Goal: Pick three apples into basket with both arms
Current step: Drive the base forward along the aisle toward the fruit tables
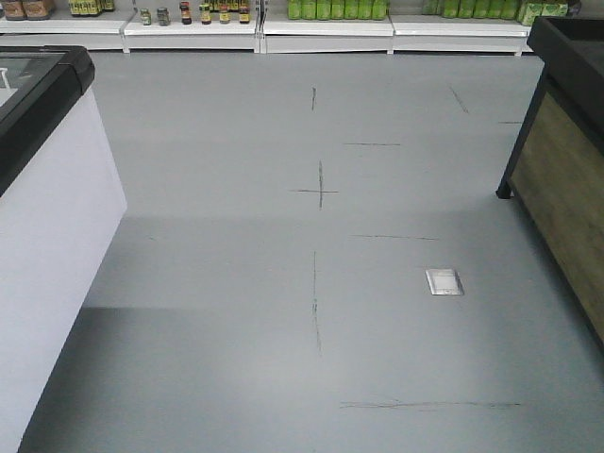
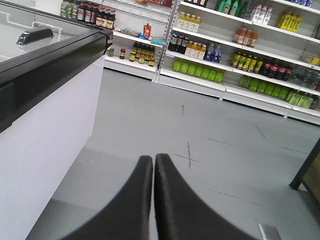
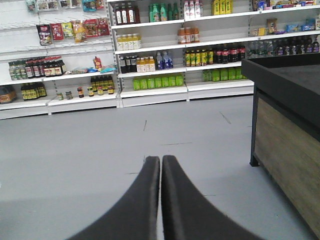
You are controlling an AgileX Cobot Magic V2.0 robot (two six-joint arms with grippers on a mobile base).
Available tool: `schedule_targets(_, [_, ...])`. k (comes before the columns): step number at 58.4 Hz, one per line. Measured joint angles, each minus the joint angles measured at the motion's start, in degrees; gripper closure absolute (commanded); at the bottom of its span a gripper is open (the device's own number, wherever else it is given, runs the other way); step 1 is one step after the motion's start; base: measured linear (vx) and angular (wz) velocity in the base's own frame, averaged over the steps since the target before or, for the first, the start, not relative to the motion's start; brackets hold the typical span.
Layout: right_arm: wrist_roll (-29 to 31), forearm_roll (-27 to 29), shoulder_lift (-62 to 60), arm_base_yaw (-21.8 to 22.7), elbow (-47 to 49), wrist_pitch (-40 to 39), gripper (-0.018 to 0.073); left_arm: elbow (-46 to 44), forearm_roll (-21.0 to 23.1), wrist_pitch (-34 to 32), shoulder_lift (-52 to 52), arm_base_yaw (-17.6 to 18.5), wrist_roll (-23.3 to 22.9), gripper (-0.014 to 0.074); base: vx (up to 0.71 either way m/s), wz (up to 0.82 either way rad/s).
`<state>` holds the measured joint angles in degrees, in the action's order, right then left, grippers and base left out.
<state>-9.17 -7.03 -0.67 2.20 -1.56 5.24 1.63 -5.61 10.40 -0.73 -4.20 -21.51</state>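
Nearest the lenses, the left end effector and the right end effector are seen with their dark fingers pressed together at the tips, and nothing is held between them. The grey shop floor fills most of every view and is marked only by thin dark scuff lines. A white chest cabinet with a black rim is placed at the left, and a wood-panelled display stand with a black top at the right; what lies on top of the stand is not shown. Stocked shelves are ranged along the far wall, with rows of green bottles on the lowest tier. A small metal floor plate is set into the floor near the stand. No apples and no basket are to be found in any view, so their place cannot be told. The task is judged not to have been begun: all three apples are left to be located, picked and placed.
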Motion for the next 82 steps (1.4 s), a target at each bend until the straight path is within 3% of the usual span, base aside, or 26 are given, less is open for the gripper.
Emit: schedule_targets(82, [0.00,0.00,0.00,0.00,0.00,0.00,0.0564,0.00,0.00,0.00,0.00,0.00,0.00,0.0602,0.11,0.01])
